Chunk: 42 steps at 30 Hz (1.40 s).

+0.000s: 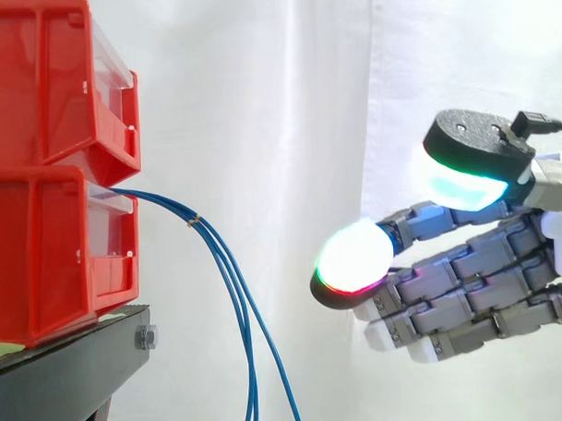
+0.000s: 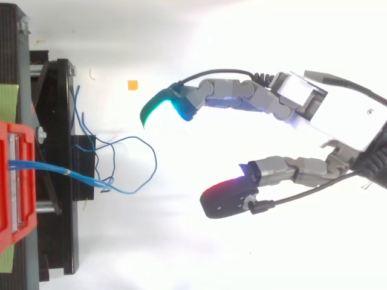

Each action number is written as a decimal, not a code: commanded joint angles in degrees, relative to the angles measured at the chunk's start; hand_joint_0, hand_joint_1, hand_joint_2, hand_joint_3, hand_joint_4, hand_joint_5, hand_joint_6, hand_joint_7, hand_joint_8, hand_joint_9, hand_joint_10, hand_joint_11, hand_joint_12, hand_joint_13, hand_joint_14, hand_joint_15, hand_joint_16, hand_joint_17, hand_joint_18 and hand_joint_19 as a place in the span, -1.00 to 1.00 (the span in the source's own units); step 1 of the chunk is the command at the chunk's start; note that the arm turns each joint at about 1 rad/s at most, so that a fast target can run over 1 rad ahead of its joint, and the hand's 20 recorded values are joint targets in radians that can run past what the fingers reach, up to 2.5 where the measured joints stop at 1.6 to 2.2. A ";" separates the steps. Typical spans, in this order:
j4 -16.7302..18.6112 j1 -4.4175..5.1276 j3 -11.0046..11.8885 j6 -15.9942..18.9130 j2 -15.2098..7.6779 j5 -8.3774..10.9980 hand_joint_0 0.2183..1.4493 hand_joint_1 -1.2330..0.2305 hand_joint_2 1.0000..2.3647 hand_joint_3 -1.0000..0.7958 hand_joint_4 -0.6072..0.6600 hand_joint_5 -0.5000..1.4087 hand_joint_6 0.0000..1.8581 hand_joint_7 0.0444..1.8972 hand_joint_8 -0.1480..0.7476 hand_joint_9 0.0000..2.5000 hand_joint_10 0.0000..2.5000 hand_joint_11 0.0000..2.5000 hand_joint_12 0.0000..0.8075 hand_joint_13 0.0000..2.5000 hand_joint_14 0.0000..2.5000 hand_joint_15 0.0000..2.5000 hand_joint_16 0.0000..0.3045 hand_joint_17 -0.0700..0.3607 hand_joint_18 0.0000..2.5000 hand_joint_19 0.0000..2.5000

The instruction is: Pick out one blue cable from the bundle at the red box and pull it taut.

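A bundle of thin blue cables (image 1: 223,259) comes out of the lower red bin (image 1: 52,251), is tied by a small band close to the bin, then droops down past the stand. From above, the blue cables (image 2: 72,176) leave the red bin (image 2: 12,181) and loop on the floor. My hand (image 1: 486,277) hangs to the right of the cables, well clear of them. Its fingers are spread and nearly straight, with the glowing pads (image 1: 355,257) pointing at the bundle. In the top view the hand (image 2: 284,96) is open, with a wide gap between thumb and fingers and nothing in it.
Two red bins are stacked, the upper bin (image 1: 55,80) on the lower, on a black stand (image 1: 74,370). A white curtain hangs behind. A small orange scrap (image 2: 132,85) lies on the white floor. Free room lies between hand and cables.
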 commanded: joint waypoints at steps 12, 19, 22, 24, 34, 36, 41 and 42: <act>2.43 -1.48 5.49 -0.46 -5.22 0.51 -0.46 -0.09 -1.00 -0.44 0.49 -0.68 -0.46 -0.22 -0.10 -0.60 -1.00 -0.95 -0.29 -0.61 -1.00 -0.94 -0.80 -0.35 -0.81 -0.77; 1.91 -1.92 9.44 1.12 -8.21 0.16 -0.46 -0.09 -1.00 -0.44 0.49 -0.68 -0.46 -0.22 -0.10 -0.59 -1.00 -0.95 -0.30 -0.61 -1.00 -0.93 -0.80 -0.35 -0.81 -0.77; 2.52 -1.92 10.58 1.91 -9.35 0.16 -0.46 -0.09 -1.00 -0.44 0.49 -0.68 -0.46 -0.22 -0.10 -0.59 -1.00 -0.95 -0.30 -0.61 -1.00 -0.93 -0.80 -0.36 -0.81 -0.77; 2.70 -1.92 10.76 2.27 -9.35 0.16 -0.48 -0.05 -1.00 -0.44 0.49 -0.68 -0.46 -0.22 -0.09 -0.59 -1.00 -0.95 -0.29 -0.60 -1.00 -0.93 -0.80 -0.36 -0.81 -0.76; 2.43 -1.75 12.87 2.88 -10.58 -1.60 -0.51 -0.03 -1.00 -0.44 0.51 -0.67 -0.46 -0.19 -0.08 -0.57 -1.00 -0.92 -0.27 -0.60 -1.00 -0.92 -0.79 -0.35 -0.81 -0.77; 2.52 -1.57 12.87 2.97 -10.58 -1.95 -0.51 -0.04 -1.00 -0.44 0.51 -0.67 -0.46 -0.19 -0.08 -0.56 -1.00 -0.91 -0.27 -0.60 -1.00 -0.92 -0.79 -0.35 -0.81 -0.77; 2.17 -1.40 12.87 3.14 -11.02 -2.04 -0.51 -0.18 -1.00 -0.44 0.52 -0.67 -0.46 -0.16 -0.08 -0.55 -1.00 -0.88 -0.26 -0.59 -1.00 -0.92 -0.79 -0.34 -0.79 -0.78; 2.26 -1.40 12.87 3.23 -11.72 -2.04 -0.51 -0.20 -1.00 -0.44 0.52 -0.67 -0.46 -0.15 -0.08 -0.55 -1.00 -0.88 -0.26 -0.58 -1.00 -0.92 -0.79 -0.34 -0.78 -0.78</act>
